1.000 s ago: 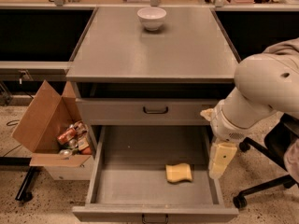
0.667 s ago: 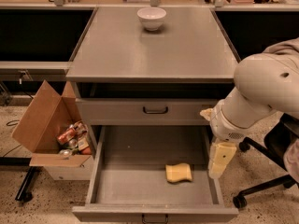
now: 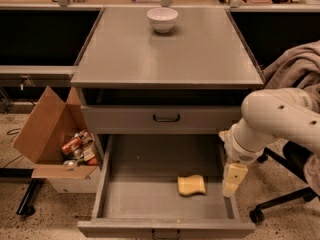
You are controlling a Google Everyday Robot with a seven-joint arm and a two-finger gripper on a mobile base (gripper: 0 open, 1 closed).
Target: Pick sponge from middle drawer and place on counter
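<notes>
One gripper (image 3: 233,180), opening indiscernible, poised at right wall of middle drawer (image 3: 145,206), just beside sponge (image 3: 191,185); likely hazard: clipping that wall or shoving sponge aside through off-centre descent.

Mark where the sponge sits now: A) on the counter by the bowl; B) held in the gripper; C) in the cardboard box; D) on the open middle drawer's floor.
D: the sponge lies on the floor of the middle drawer, apart from the gripper, which hangs to its right by the drawer's right wall.
</notes>
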